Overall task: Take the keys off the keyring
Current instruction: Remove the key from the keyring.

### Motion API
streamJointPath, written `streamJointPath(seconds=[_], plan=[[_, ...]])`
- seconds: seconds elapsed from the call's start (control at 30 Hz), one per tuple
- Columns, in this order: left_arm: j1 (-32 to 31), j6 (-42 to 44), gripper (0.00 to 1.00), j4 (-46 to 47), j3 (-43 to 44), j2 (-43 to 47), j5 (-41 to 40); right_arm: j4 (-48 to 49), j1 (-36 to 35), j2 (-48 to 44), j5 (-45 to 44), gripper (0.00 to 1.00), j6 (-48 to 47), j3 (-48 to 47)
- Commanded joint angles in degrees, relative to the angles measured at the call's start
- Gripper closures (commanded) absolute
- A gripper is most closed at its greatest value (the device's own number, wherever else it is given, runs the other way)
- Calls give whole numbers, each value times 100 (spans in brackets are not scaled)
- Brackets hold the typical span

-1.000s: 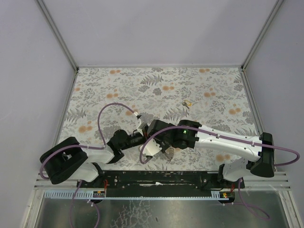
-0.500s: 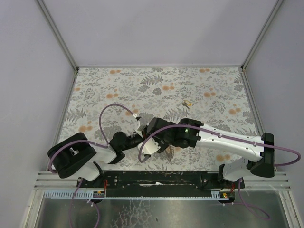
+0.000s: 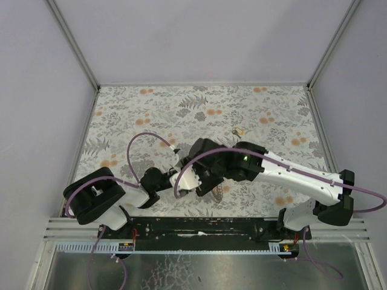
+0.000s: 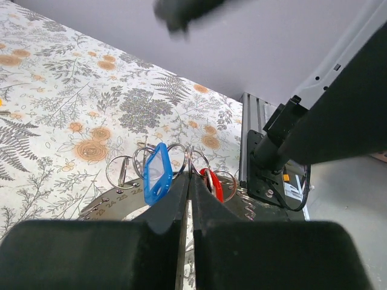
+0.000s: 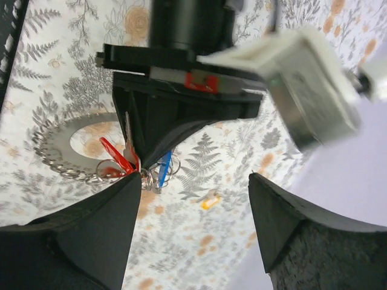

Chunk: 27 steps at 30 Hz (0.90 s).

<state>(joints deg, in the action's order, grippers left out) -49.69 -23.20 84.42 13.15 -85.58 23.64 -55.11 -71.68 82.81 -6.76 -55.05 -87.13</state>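
Observation:
The keyring (image 4: 112,202) is a flat grey numbered disc held up above the floral cloth, with small wire loops along its edge. A blue-tagged key (image 4: 156,172) and a red-tagged key (image 4: 211,184) hang from those loops. My left gripper (image 4: 189,178) is shut, pinching one thin wire loop between the two tags. My right gripper (image 5: 195,178) is open wide just above the left fingers and holds nothing. Its left finger (image 5: 91,241) is close to the red tag (image 5: 115,154). A yellow-tagged key (image 3: 239,130) lies loose on the cloth farther back.
In the top view both arms cross over the near middle of the floral cloth (image 3: 151,109), hiding most of the keyring (image 3: 216,191). Purple cables loop beside the arms. A metal rail (image 3: 199,226) runs along the near edge and grey walls enclose the cloth.
My right gripper has opened from nearly shut to wide and drawn back and up from the keyring. The left arm has shifted slightly right, still shut.

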Motion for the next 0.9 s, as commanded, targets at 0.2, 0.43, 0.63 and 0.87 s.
streamJointPath(seconds=[0.2,0.43,0.63,0.87], plan=[[73,604,100,716,-120,573,63,-716,1942,-328,3263,41,1324,-490],[74,1010,100,473,-236,1161,203,206,1958,-1688,4224,53,645,1145],[74,1222,100,-98,-305,1687,343,877,1962,-1876,4206,63,1029,1602],[72,1292,100,-546,-267,2066,492,1593,1956,-1918,4072,67,1551,1821]])
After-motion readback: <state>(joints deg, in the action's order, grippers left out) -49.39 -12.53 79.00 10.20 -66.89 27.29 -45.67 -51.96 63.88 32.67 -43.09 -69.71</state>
